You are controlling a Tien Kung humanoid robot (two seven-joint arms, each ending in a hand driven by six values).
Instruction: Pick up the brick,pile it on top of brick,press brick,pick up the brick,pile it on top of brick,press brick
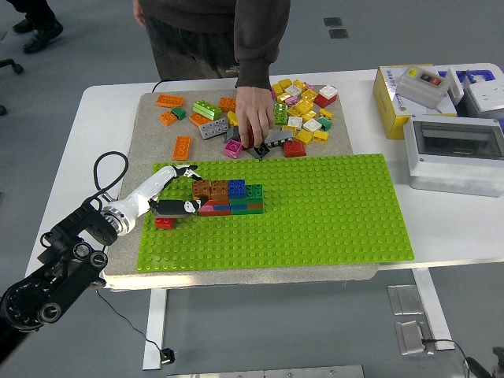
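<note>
White tabletop [110,110] over grey floor, grey felt mat [150,138] on top, big green baseplate [331,209] on mat's near half. Left hand [175,191] in from lower left on black arm, white forearm, fingers spread around left end of brick stack [230,198]: upper fingers at the orange-brown top bricks, thumb low along red bottom layer. Touching stack, cannot tell if actually gripping or just pressing. Stack on baseplate's left part, a few layers: orange-brown and blue on top, green at right end, red and blue below. Small red brick [164,224] just under thumb, at baseplate's left edge. Right arm not visible. Person at far side, one person's hand [254,118] reaching down into loose brick pile [303,110] on mat's far part, fingers on dark pieces at pile's near-left edge. More loose bricks left of that: orange brick [182,147] alone, grey brick [213,128], green brick [206,109]. Right side of tabletop: white plastic box [453,153] with clear lid, yellow-white carton [398,98] behind it.
</note>
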